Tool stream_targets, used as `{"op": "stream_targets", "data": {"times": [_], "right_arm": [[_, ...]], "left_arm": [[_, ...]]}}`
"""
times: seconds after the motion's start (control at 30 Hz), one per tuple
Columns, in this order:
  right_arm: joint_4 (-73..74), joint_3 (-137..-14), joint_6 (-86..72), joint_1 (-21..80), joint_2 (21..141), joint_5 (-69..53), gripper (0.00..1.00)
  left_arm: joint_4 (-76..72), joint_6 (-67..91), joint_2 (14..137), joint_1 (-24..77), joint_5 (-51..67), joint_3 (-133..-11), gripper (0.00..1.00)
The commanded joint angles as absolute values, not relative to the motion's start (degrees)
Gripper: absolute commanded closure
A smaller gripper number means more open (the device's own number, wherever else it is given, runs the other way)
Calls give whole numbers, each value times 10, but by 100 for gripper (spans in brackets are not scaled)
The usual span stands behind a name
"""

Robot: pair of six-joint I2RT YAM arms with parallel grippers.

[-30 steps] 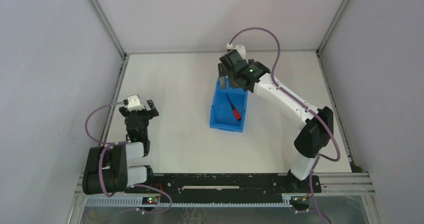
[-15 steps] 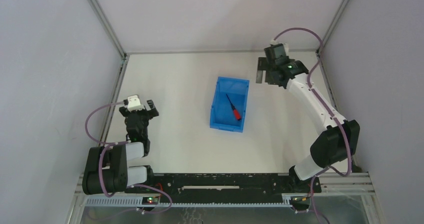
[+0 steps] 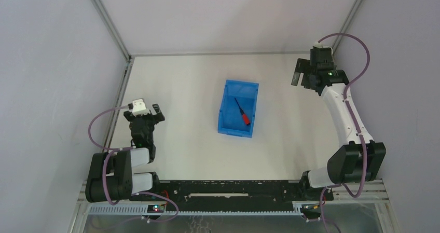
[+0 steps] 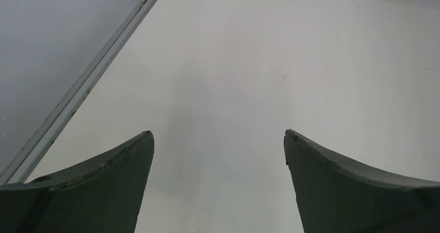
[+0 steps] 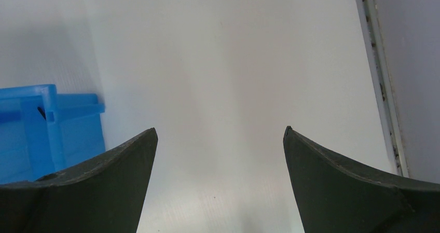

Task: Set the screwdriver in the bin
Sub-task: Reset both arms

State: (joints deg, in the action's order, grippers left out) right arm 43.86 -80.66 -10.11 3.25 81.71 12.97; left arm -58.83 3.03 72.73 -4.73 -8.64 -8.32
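The bright blue bin (image 3: 227, 124) stands in the middle of the table. The screwdriver (image 3: 242, 112), with a red handle and thin black shaft, lies inside it. My right gripper (image 3: 302, 78) is open and empty, well to the right of the bin near the back right corner. In the right wrist view its gap (image 5: 219, 134) frames bare table, and a corner of the bin (image 5: 46, 129) shows at the left. My left gripper (image 3: 146, 113) is open and empty at the left side of the table; its wrist view (image 4: 219, 134) shows bare table, with a metal rail and grey wall at the left.
Grey enclosure walls stand on three sides. A metal rail (image 3: 118, 100) runs along the left table edge and another rail (image 3: 345, 95) along the right. The right rail also shows in the right wrist view (image 5: 381, 82).
My right arm has swung away from over the bin's back end to the right, toward the back right corner. The screwdriver stays in the bin. The left arm has not moved.
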Motion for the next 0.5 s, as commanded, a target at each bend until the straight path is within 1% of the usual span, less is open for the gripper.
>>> {"op": "stream_targets", "data": {"times": [0.0,0.47], "right_arm": [[418,-794,-76,20,797,107,0],[405,-783,-77,4,790,83,0]], "left_arm": [[-607,22,720,-44,-90,-107,0],[-607,22,720,-44,-90,-107,0]]}}
